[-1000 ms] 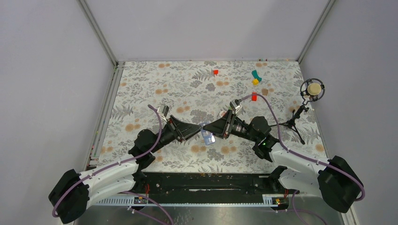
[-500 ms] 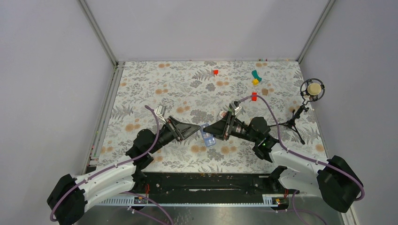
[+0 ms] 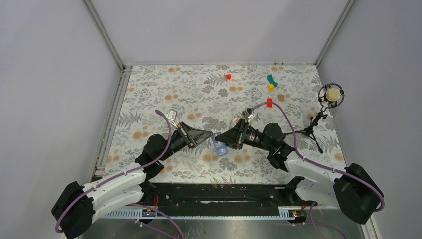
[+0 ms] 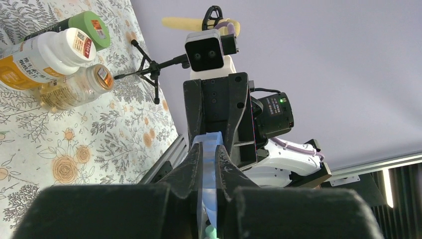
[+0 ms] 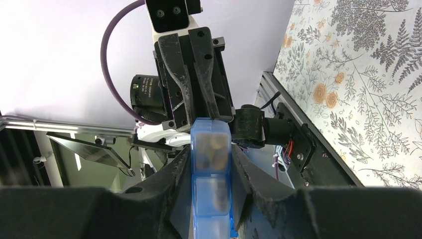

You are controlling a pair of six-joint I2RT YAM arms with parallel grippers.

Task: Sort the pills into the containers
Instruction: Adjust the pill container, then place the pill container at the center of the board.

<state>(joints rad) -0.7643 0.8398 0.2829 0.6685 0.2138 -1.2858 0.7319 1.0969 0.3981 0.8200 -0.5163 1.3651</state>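
The translucent blue pill box [image 3: 219, 145] is held above the floral table between both grippers. My left gripper [image 3: 211, 135] is shut on a thin blue edge of the box [image 4: 209, 172] from the left; a green pill [image 4: 211, 232] shows at the bottom between its fingers. My right gripper [image 3: 226, 142] is shut on the box from the right. In the right wrist view the box [image 5: 211, 194] stands between the fingers of that gripper [image 5: 211, 154], with brownish pills in its two far compartments. The left gripper's body [image 5: 191, 74] faces it just beyond.
Three pill bottles stand together on the table: green-capped [image 4: 85, 22], white-capped yellow [image 4: 50, 50], amber [image 4: 74, 87]. Red blocks [image 3: 228, 76] [image 3: 269, 102] and teal [image 3: 271, 79] and yellow [image 3: 270, 87] blocks sit at the back. A microphone on a tripod [image 3: 331, 94] stands right.
The left arm has shifted and turned slightly at the wrist. Both grippers stay on the pill box, which has barely moved.
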